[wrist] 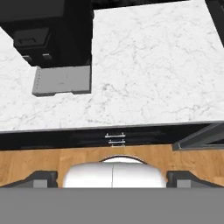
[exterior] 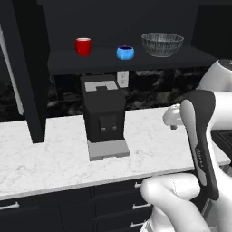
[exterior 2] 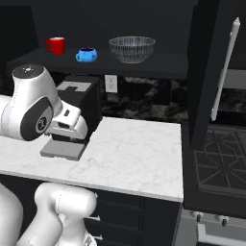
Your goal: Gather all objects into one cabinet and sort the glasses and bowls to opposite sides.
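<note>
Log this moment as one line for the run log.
tool: open, empty | shelf: small red cup, small blue cup, clear glass bowl

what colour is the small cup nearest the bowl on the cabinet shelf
Bright blue small cup, clearest in the left base view.

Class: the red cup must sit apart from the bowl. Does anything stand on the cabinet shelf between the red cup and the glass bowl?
Yes: the blue cup stands on the shelf between the red cup and the glass bowl, apart from both.

one red cup (exterior: 83,46), one blue cup, one bowl
</note>
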Tool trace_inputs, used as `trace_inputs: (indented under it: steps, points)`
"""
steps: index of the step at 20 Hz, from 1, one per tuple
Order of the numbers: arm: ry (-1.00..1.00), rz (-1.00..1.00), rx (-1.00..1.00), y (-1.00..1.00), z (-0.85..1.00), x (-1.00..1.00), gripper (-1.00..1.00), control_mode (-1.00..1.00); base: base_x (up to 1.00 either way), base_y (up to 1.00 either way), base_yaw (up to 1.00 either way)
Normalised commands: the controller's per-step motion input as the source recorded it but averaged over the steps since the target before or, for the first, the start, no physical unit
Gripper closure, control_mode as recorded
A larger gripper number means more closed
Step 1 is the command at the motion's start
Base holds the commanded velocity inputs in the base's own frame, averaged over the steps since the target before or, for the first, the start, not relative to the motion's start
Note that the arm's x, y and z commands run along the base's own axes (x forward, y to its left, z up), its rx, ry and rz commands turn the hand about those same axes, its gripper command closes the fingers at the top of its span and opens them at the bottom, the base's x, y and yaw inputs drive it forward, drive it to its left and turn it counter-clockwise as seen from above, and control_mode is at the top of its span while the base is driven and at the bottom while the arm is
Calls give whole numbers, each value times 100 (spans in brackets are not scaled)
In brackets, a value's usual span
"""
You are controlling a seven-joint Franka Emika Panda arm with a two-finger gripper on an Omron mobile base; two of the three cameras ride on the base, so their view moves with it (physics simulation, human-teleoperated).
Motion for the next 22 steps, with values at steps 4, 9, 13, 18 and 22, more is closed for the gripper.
trace_inputs:
  steps: [4, 9, 13, 18, 22]
  points:
    - [0, 0, 0, 0, 0, -38, -100, 100, -16, 0, 0]
    - [0, 0, 0, 0, 0, 0, -100, 100, -97, -1, 3]
    - [0, 0, 0, 0, 0, 0, -100, 100, -96, -9, 28]
    - [0, 0, 0, 0, 0, 0, -100, 100, -46, 0, 54]
    - [0, 0, 0, 0, 0, 0, -100, 100, -9, 0, 64]
